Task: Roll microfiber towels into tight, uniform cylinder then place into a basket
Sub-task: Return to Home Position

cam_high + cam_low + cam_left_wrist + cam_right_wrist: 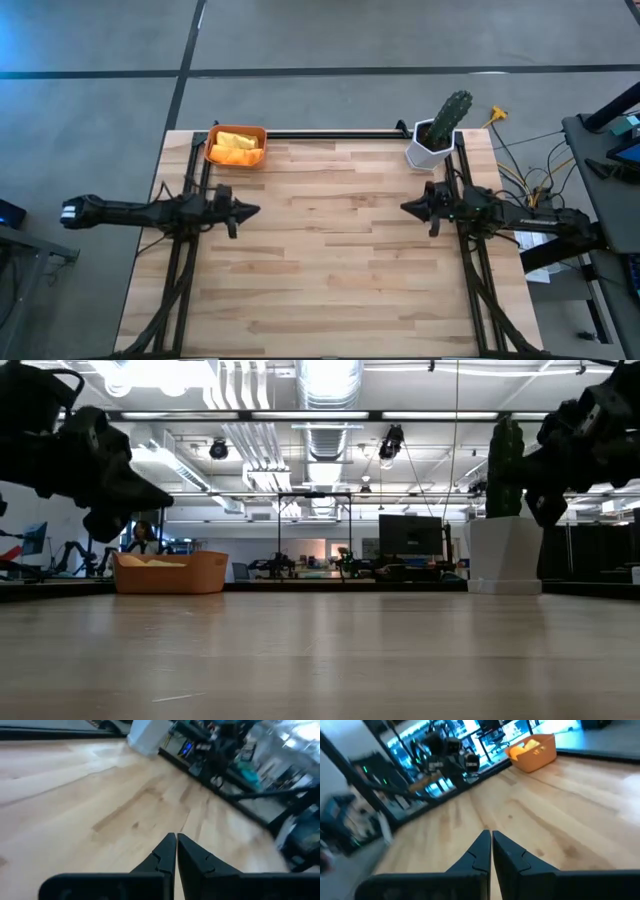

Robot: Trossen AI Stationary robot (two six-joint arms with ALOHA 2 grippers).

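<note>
The red-orange basket (236, 146) stands at the table's far left corner and also shows in the low view (170, 572) and right wrist view (534, 752). Rolled yellow and orange towels (235, 141) lie inside it. My left gripper (257, 210) is shut and empty above the table's left side, pointing right; its own view shows the fingertips together (176, 836). My right gripper (403, 207) is shut and empty above the table's right side, pointing left; its fingertips are together too (489, 833).
A white hexagonal pot with a green cactus (438, 133) stands at the table's far right corner. A black rail (335, 133) runs along the far edge between basket and pot. Bare wood lies between the two grippers.
</note>
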